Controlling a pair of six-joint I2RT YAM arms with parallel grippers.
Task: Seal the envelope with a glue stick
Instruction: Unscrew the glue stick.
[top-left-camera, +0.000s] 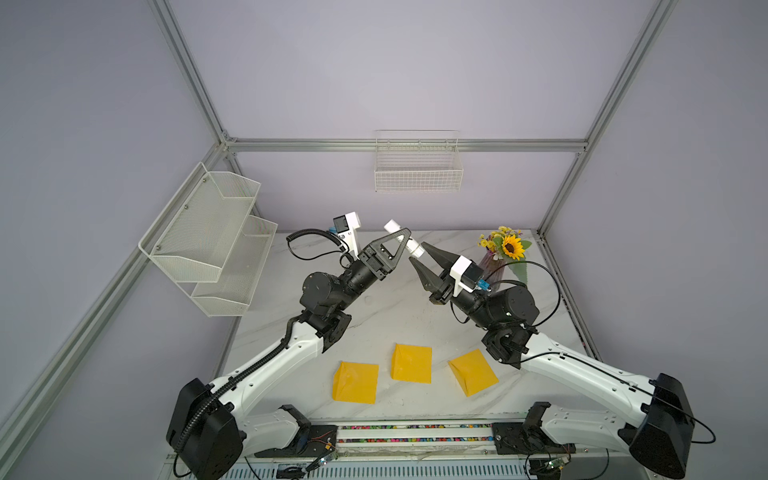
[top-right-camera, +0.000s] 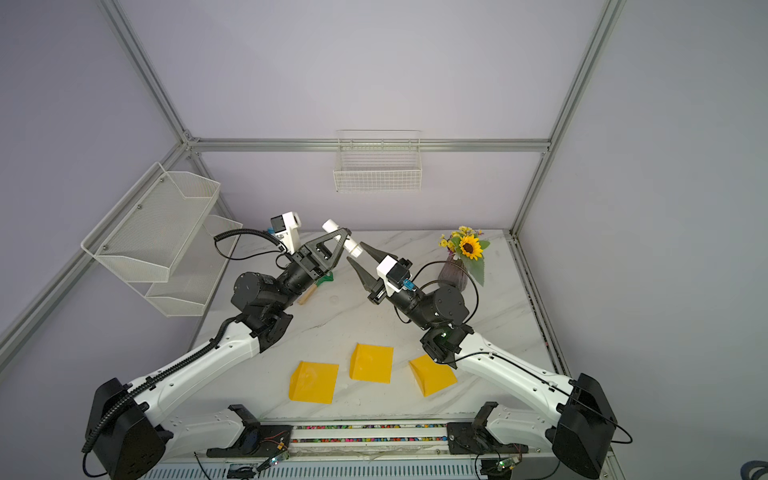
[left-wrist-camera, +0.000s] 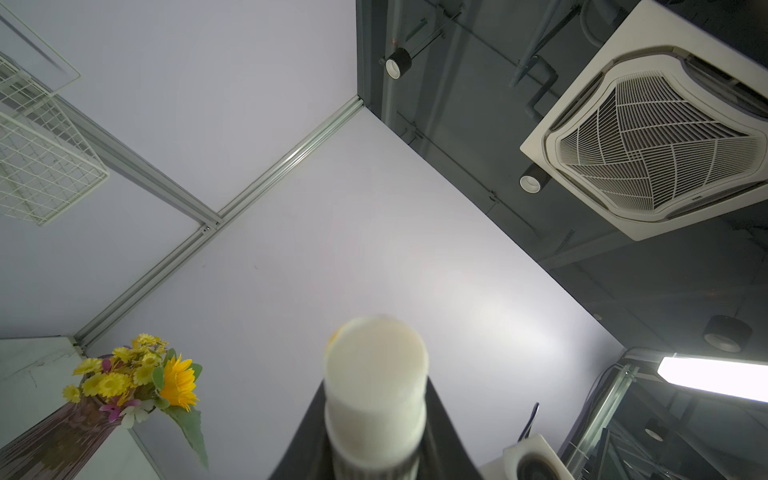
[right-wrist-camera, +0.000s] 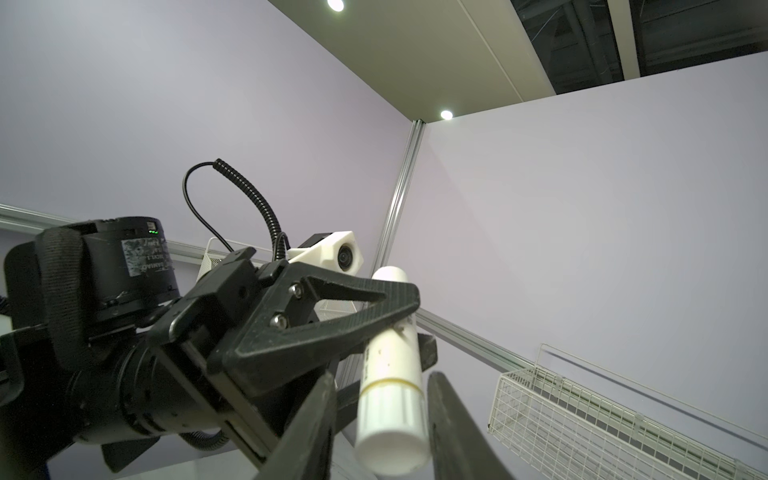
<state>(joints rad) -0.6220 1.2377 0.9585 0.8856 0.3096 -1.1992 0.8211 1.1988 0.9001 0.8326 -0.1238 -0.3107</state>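
We're uncapping, looks like: left jaws clenched on the glue stick (top-left-camera: 392, 227) mid-frame, right jaws spread around its cap (right-wrist-camera: 392, 419), not gripping yet. Next we'd squeeze, then pull.

The left envelope (top-left-camera: 355, 381), middle envelope (top-left-camera: 411, 363) and right envelope (top-left-camera: 473, 372) lie side by side on the near half of the counter (top-left-camera: 395, 309). The vase (top-left-camera: 493, 266) stands in its far right corner. Above the far middle, the glue stick (top-left-camera: 415, 248) sits in the left gripper (top-left-camera: 404, 235), one end between the fingers of the right gripper (top-left-camera: 417, 252). A wire basket (top-left-camera: 417, 174) hangs on the back wall, a mesh shelf (top-left-camera: 208, 237) on the left wall.
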